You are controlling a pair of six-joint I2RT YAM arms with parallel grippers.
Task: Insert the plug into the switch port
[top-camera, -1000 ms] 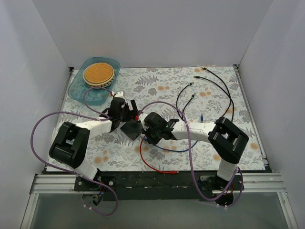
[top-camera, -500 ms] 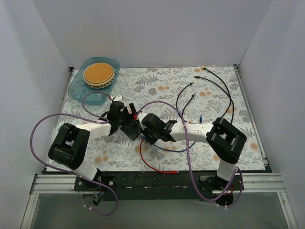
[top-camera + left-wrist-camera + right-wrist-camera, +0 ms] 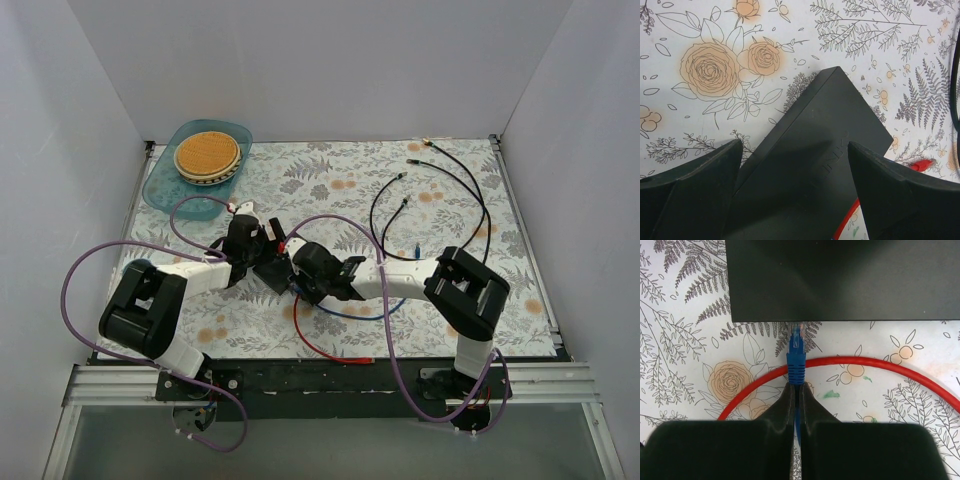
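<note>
The switch (image 3: 271, 272) is a flat matte black box on the floral mat. In the left wrist view the switch (image 3: 815, 165) lies between the wide-spread fingers (image 3: 695, 195) of my left gripper (image 3: 256, 254), which is open and straddles it. My right gripper (image 3: 797, 388) is shut on the blue cable just behind the blue plug (image 3: 796, 357). The plug's clear tip meets the near side of the switch (image 3: 840, 280); the sockets do not show. In the top view my right gripper (image 3: 299, 281) sits right beside the switch.
A red cable (image 3: 865, 363) curves across the mat under the blue plug, and its red plug (image 3: 920, 164) lies by the switch. Black cables (image 3: 440, 180) lie at the back right. A teal tray (image 3: 165, 190) with a round wicker disc (image 3: 207, 153) stands at the back left.
My right gripper has moved left with the blue plug up to the switch. My left gripper has shifted only a little over the switch.
</note>
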